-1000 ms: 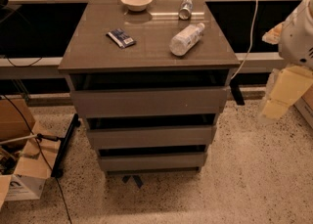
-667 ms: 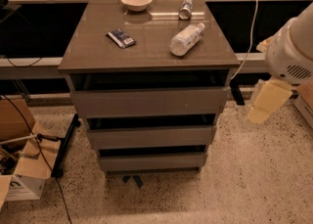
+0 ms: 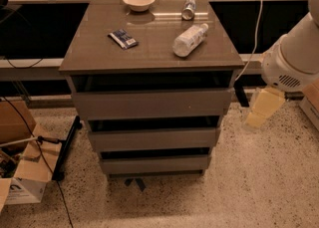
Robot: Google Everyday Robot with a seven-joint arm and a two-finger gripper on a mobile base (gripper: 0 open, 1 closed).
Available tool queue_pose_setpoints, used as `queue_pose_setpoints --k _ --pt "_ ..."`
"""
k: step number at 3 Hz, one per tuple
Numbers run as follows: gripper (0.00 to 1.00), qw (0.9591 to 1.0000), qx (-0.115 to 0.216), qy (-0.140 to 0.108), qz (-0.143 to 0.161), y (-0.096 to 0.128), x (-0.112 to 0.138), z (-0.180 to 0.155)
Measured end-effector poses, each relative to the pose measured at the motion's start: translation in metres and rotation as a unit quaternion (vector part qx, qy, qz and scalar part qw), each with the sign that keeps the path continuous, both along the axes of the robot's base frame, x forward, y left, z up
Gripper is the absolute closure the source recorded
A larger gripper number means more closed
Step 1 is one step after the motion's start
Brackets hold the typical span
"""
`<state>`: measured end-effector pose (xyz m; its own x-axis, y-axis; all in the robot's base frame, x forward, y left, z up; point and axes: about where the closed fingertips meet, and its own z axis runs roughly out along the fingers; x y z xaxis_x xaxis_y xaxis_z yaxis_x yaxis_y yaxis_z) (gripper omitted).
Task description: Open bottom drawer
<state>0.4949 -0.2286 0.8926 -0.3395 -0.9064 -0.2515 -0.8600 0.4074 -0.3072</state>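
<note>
The grey-brown cabinet (image 3: 149,57) has three flat, handle-less drawer fronts stacked under its top. The bottom drawer (image 3: 154,164) is the slimmest, just above the floor, with a dark gap along its upper edge. My gripper (image 3: 261,106) is a cream-coloured piece hanging below the white arm (image 3: 294,57), to the right of the cabinet, level with the top and middle drawers. It touches nothing and is well above and right of the bottom drawer.
On the cabinet top lie a bowl (image 3: 139,1), a can (image 3: 188,8), a plastic bottle (image 3: 190,39) and a blue packet (image 3: 123,38). Cardboard boxes (image 3: 22,172) and a black bar (image 3: 66,147) lie at the left. A white cable (image 3: 256,28) hangs at the right.
My arm and gripper have moved left and down, closer to the cabinet's right side. The drawers and the items on top have not moved.
</note>
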Motion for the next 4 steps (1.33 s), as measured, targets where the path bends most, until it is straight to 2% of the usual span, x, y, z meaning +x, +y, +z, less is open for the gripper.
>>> queue_pose_setpoints --k 1,2,3,4 --pt "0.0 0.9988 -0.028 0.026 0.031 0.012 -0.011 -0.019" --pt "0.0 0.9948 -0.054 0.053 0.069 0.022 -0.019 -0.058" --pt "0.0 0.9903 -0.069 0.073 0.096 0.021 -0.02 -0.099" --pt "0.0 0.9873 -0.07 0.095 0.106 0.014 -0.008 -0.141"
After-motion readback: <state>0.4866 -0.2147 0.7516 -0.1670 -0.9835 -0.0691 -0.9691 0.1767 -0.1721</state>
